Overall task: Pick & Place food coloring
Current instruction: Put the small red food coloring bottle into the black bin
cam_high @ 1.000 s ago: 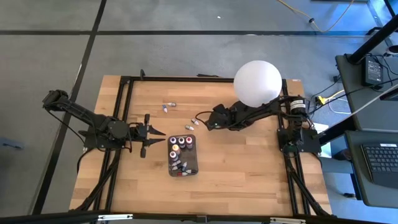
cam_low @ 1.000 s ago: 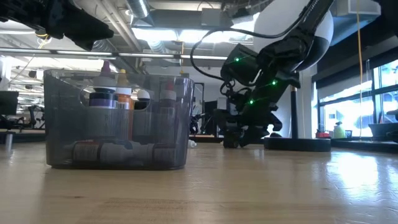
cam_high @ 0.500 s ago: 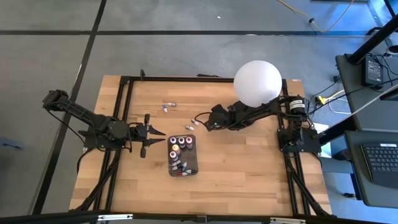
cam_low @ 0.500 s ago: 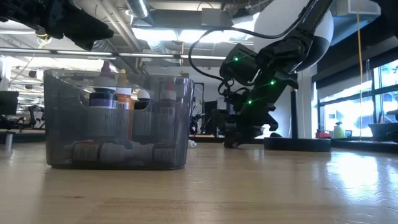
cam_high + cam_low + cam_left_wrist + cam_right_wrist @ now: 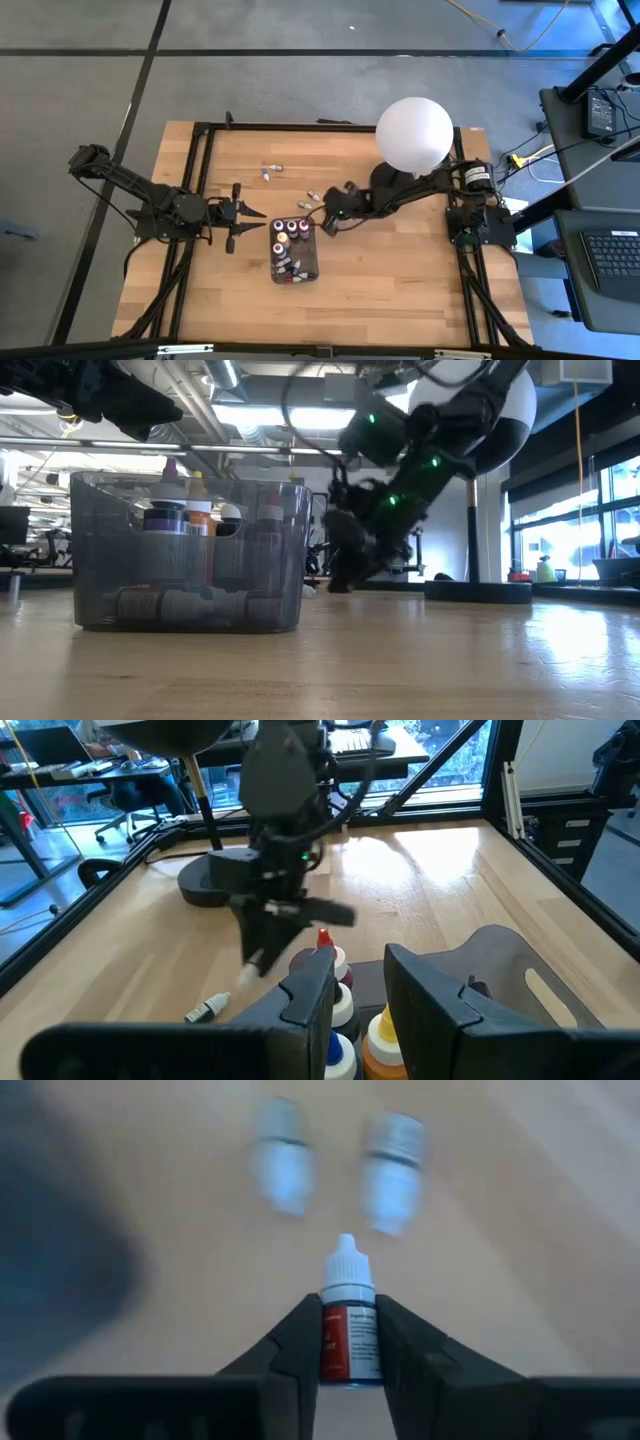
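Item: food colouring bottle (image 5: 349, 1320), red label, white cap.
We log it clamped in the right gripper (image 5: 349, 1342) beside the tray (image 5: 311, 262); left gripper (image 5: 243, 211) fingers parted, empty, above the bench (image 5: 400, 280).

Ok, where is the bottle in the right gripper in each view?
High: hidden by right gripper, beside the tray.
Low: lost in blur right of the tray.
Left wrist: bottle pale, beyond the tray.
Right wrist: bottle centre, between the fingers.
Landmark: the tray.
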Controlling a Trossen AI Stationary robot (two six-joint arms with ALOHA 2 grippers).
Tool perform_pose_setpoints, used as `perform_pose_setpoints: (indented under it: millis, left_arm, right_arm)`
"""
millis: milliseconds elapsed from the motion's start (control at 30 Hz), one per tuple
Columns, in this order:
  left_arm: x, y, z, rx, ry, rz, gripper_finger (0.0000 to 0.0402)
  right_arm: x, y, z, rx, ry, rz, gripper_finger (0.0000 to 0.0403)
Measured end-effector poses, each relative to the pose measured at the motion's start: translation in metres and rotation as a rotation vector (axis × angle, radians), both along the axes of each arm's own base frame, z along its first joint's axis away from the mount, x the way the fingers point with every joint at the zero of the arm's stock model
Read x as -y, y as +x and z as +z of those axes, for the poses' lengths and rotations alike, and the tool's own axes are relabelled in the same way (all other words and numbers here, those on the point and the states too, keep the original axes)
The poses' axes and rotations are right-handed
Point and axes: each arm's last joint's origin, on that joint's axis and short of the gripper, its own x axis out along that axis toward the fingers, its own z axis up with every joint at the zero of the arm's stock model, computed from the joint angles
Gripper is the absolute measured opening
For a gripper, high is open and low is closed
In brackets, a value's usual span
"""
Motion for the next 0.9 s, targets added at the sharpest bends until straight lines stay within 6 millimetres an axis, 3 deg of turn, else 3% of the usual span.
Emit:
perform_pose_setpoints:
  millis: [200,467,633,900]
  left_arm:
    - [0.000,0.000,0.000,0.000,-0.003,0.001,0.0088]
    - [0.000,0.000,0.000,0.001,-0.017,0.003,0.0088]
    - [0.000,0.000,0.000,0.001,-0.020,0.004,0.0088]
    - [0.000,0.000,0.000,0.001,-0.020,0.003,0.0088]
  right_arm:
    - [-0.036,0.019,0.025,0.031,0.030,0.173,0.0084]
    - [-0.068,0.025,0.068,-0.127,-0.199,0.100,0.0084]
    - [-0.087,0.027,0.096,-0.137,-0.279,0.106,0.0084]
    - [-0.122,0.024,0.107,-0.101,-0.300,0.227,0.0084]
